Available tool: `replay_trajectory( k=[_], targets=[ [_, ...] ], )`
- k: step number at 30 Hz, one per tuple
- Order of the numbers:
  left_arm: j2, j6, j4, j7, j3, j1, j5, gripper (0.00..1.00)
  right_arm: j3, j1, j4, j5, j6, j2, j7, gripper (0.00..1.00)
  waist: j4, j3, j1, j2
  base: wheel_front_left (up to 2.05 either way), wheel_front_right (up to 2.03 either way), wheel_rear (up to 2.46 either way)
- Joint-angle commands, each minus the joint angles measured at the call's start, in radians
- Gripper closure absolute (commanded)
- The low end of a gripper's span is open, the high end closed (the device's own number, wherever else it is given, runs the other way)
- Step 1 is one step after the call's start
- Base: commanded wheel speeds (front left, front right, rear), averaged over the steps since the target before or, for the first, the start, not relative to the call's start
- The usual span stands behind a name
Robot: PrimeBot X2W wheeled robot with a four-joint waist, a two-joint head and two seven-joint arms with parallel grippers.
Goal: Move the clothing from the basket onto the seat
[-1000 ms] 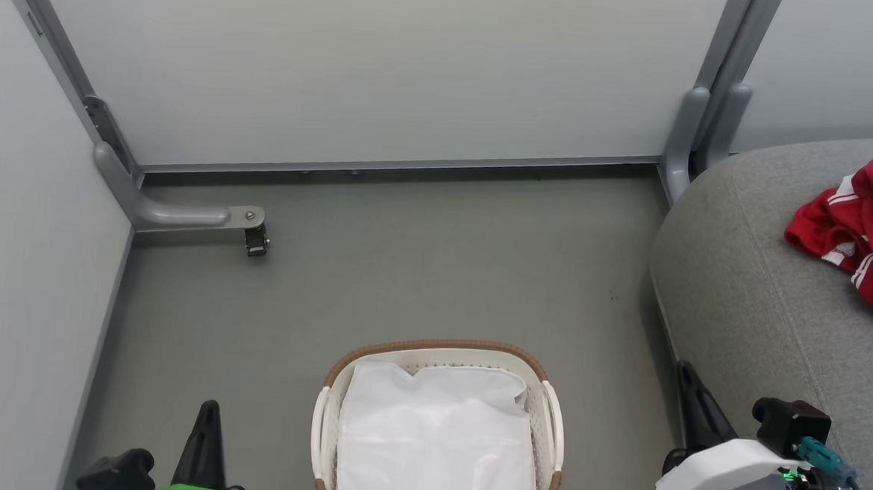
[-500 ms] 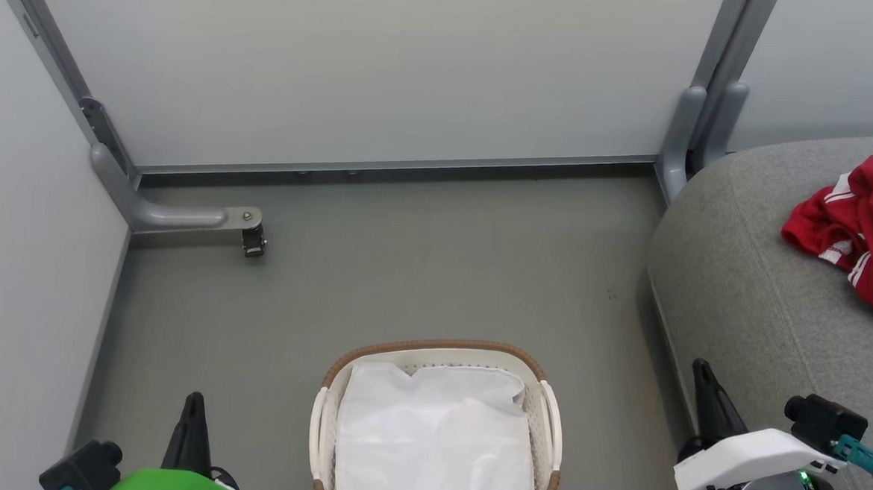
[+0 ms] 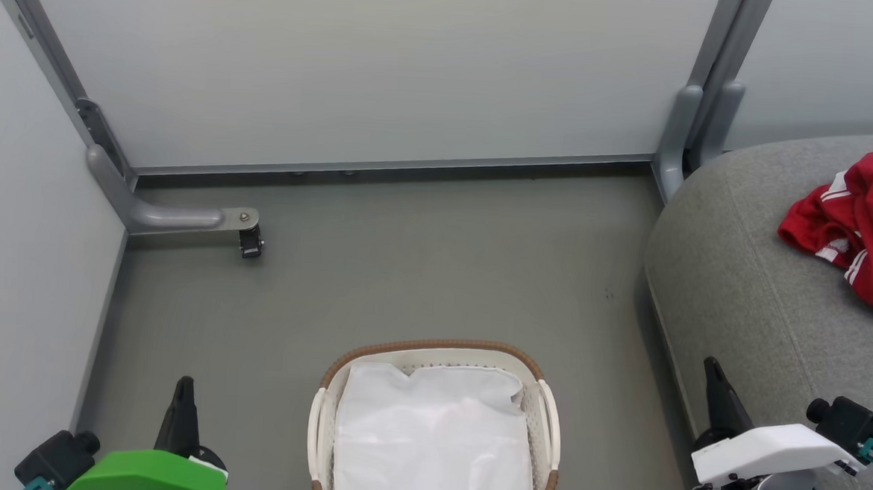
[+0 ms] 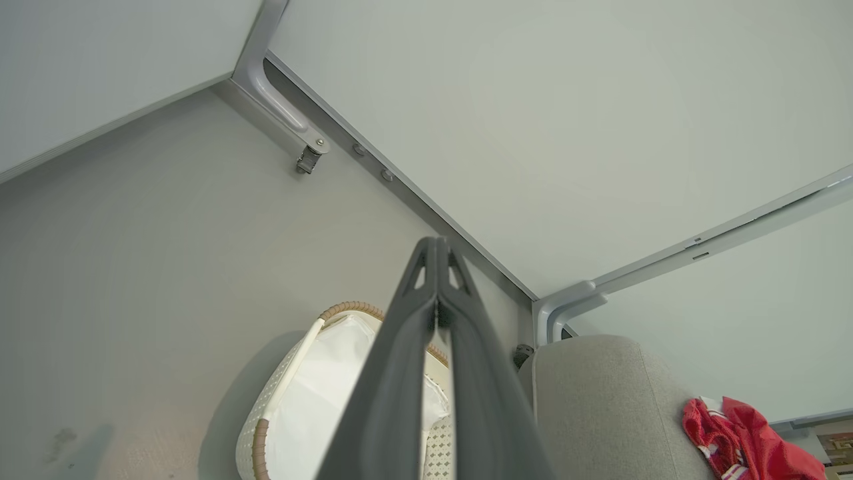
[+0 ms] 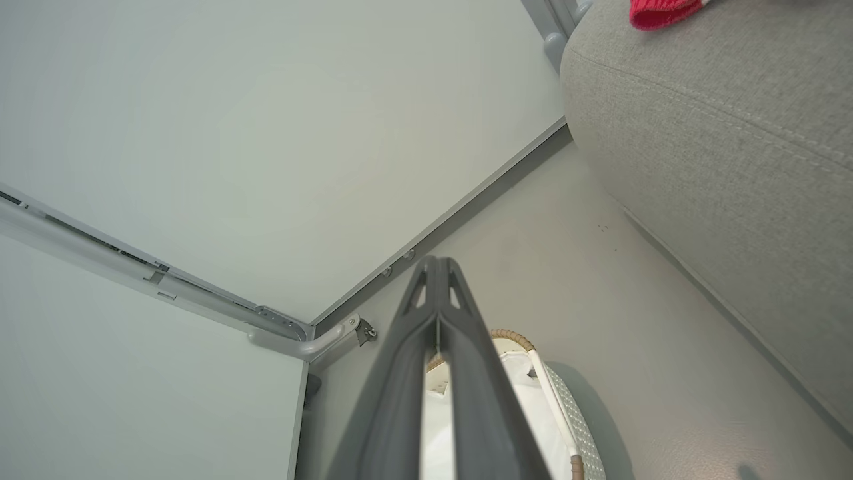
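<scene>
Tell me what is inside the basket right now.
Inside the basket, the white liner lies crumpled, with no red on top of it. Anything beneath the liner is covered. Red clothing lies on the seat.

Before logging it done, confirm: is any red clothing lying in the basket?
No: the basket holds a white liner; the clothing lies on the seat.

Everything is being lit evenly and brightly; a soft shadow is being cast beside the basket (image 4: 346, 309), just left of the slightly blurred fingers of the left gripper (image 4: 436, 244).
</scene>
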Motion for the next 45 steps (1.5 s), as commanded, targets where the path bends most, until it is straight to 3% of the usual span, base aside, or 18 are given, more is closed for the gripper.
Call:
replay_trajectory(
  k=[1,45],
  targets=[
    [0.002,-0.008,-0.016,0.008,0.009,-0.03,-0.032,1.0,-0.007,-0.025,-0.017,0.034,0.0,-0.005,0.007,1.0,0.0,0.0,0.0,0.0,0.0,0.0,0.0],
    [0.001,-0.04,-0.03,0.132,0.085,-0.091,-0.441,1.0,-0.069,-0.034,-0.05,0.49,-0.001,-0.008,0.132,1.0,-0.016,0.0,0.0,0.0,0.0,0.0,0.0]
  ],
)
